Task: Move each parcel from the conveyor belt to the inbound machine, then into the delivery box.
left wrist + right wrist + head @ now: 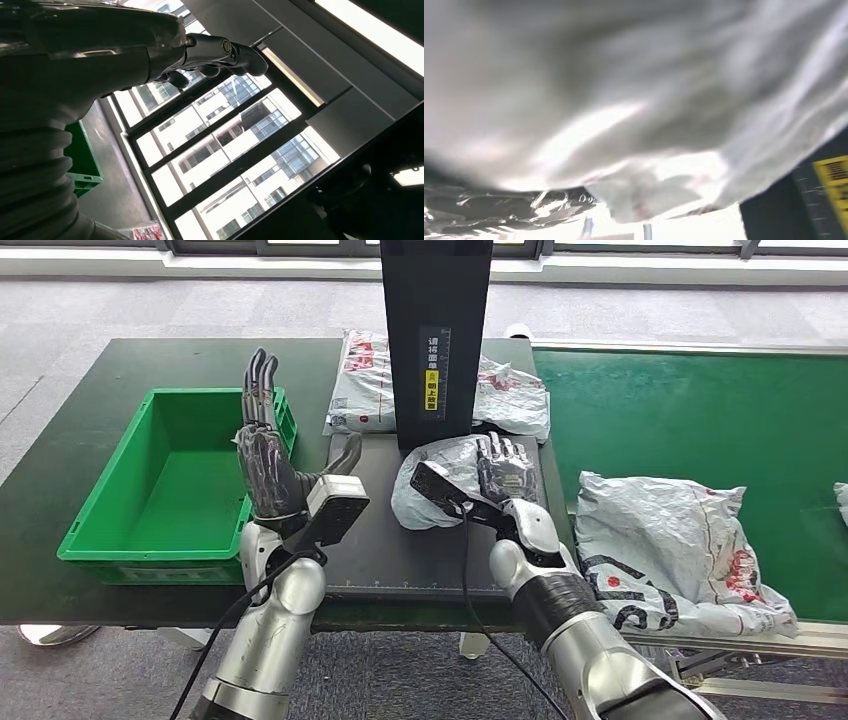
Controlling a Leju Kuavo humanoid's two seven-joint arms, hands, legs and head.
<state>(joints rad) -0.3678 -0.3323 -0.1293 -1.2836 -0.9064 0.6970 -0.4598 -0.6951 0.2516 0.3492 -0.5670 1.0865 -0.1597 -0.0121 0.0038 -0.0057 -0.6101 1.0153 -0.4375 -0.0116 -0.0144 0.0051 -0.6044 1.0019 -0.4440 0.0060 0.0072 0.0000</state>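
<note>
A crumpled grey parcel (435, 465) lies on the black platform (400, 555) of the inbound machine, at the foot of its black column (437, 330). My right hand (505, 472) lies over the top of this parcel without gripping it; the parcel's plastic (624, 100) is pressed up close in the right wrist view. My left hand (262, 455) is raised upright with straight fingers and holds nothing, beside the right wall of the green delivery box (150, 555). Another large parcel (670, 540) rests on the green conveyor belt (680, 410) to the right.
Two more parcels (365, 380) lie behind the column, one on each side. The edge of a further parcel (842, 500) shows at the belt's far right. The dark table carries the green box (82, 160), which has nothing in it.
</note>
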